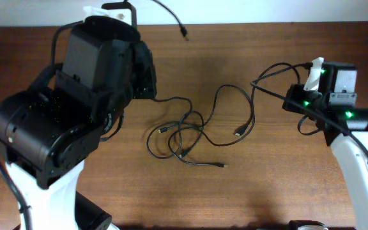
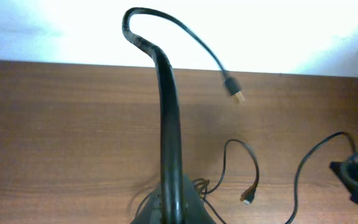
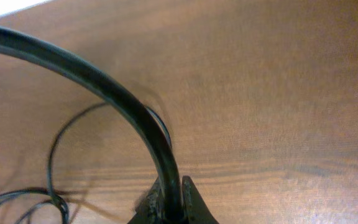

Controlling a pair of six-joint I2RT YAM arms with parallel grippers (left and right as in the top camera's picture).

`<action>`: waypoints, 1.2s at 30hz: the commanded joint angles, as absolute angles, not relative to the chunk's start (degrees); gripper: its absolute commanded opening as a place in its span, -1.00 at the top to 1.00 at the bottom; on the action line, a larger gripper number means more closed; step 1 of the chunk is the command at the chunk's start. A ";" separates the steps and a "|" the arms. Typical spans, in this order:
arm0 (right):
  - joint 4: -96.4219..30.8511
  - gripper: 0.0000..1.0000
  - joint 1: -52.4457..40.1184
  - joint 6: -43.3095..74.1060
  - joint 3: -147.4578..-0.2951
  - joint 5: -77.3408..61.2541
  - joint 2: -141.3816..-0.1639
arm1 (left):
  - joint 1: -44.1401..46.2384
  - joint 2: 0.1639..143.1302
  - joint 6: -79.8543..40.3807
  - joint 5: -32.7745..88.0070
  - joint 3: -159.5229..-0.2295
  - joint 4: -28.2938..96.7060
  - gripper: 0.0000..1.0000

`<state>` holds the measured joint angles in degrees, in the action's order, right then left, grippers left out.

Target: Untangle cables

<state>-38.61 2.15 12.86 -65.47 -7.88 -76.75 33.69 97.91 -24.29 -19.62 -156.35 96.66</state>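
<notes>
The two thin black cables lie tangled in loops at the table's middle (image 1: 184,135). My left gripper (image 2: 173,210) is shut on one cable (image 2: 166,112). That cable rises from the jaws and arcs over to a free gold-tipped plug (image 2: 235,93), which also shows in the overhead view (image 1: 184,34). In the overhead view the left arm's body (image 1: 101,70) hides the left jaws. My right gripper (image 3: 176,210) is shut on the other cable (image 3: 104,87), right of the tangle and above the table (image 1: 294,97). Loose plugs (image 1: 240,132) lie on the wood.
The wooden table (image 1: 248,191) ends at a white wall along the back. The right arm reaches in at the right edge, with its own thicker black cable (image 1: 308,124) looping beside it. Another plug end (image 1: 221,165) lies toward the front.
</notes>
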 commanded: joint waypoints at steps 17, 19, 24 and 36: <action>-37.28 0.92 24.05 20.71 -66.06 -11.62 -80.77 | 21.89 89.56 -21.08 -35.73 -157.16 96.71 1.00; -38.13 0.92 35.00 21.98 -66.06 -15.75 -80.77 | 20.21 89.54 -21.08 -35.70 -157.16 96.71 1.00; -38.83 0.92 47.13 22.94 -66.06 -22.28 -80.77 | 18.57 89.65 -20.88 -35.73 -157.16 96.71 1.00; -38.46 0.92 17.04 21.02 -66.06 0.56 -81.80 | 18.57 91.39 -20.86 -32.47 -157.16 96.71 1.00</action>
